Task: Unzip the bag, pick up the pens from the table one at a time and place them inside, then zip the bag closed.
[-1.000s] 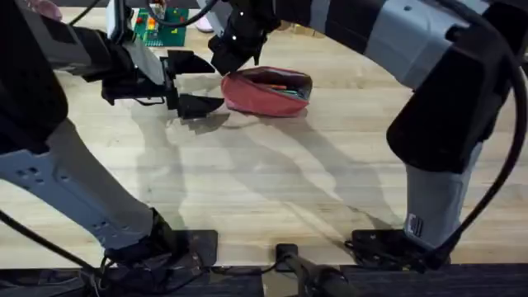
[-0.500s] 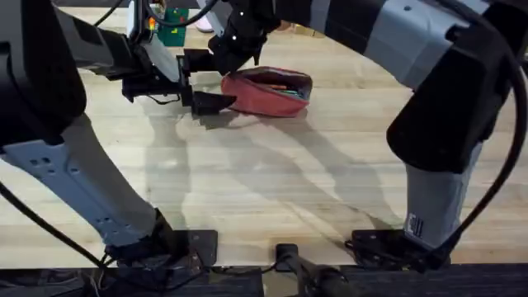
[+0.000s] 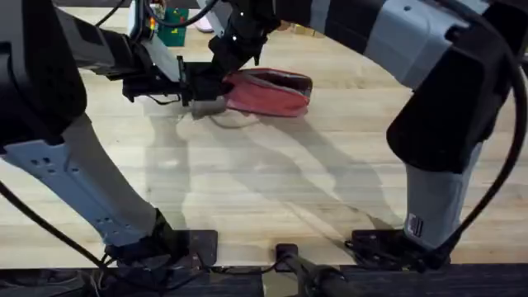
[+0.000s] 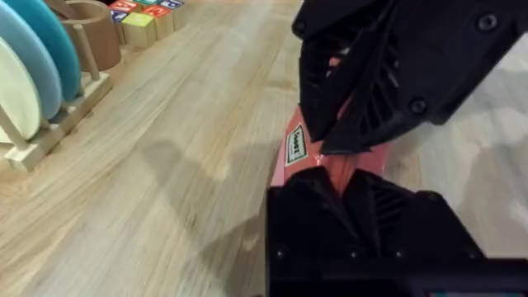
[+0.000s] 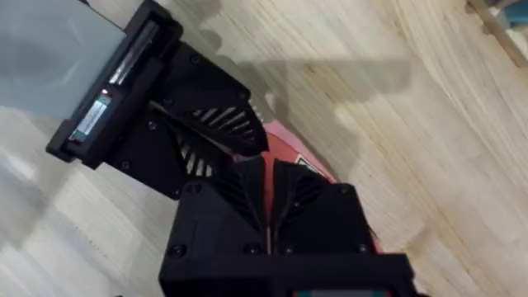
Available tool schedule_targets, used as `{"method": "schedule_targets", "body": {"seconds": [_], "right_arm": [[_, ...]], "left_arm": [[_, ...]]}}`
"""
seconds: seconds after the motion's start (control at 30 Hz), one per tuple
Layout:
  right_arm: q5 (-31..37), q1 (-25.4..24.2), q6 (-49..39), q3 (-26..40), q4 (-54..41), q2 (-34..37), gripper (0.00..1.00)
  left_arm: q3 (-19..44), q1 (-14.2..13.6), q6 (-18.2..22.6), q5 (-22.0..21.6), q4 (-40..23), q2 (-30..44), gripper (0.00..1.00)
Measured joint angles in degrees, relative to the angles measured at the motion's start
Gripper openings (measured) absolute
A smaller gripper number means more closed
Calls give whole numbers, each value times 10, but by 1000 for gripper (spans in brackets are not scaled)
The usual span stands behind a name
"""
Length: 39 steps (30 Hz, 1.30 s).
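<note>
The salmon-pink bag (image 3: 272, 92) lies at the far middle of the table (image 3: 272, 181). My left gripper (image 3: 206, 89) is shut on the bag's left end; in the left wrist view pink fabric (image 4: 340, 169) is wedged between its black fingers (image 4: 313, 210). My right gripper (image 3: 227, 59) comes down from above onto that same end, its tips (image 4: 323, 151) pinched together on the bag beside a small label (image 4: 295, 148). In the right wrist view the bag (image 5: 289, 153) shows just past that gripper's closed fingers (image 5: 235, 194). The pens are hidden from view.
A wooden rack with teal and white plates (image 4: 33, 66) and coloured blocks (image 4: 144, 21) stand at the far middle of the table. A green board with small coloured pieces sits behind the left arm. Bare wood stretches between the bag and the arm bases.
The left gripper, open a second ago, has moved right and shut on the bag's left end. The right gripper has stayed over that end.
</note>
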Motion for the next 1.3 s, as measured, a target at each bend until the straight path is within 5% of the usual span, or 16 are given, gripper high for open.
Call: {"method": "schedule_targets", "body": {"seconds": [1.3], "right_arm": [[10, -27, -28, 4, -41, -1, 34]], "left_arm": [[0, -4, -1, 1, 0, 0, 43]]}}
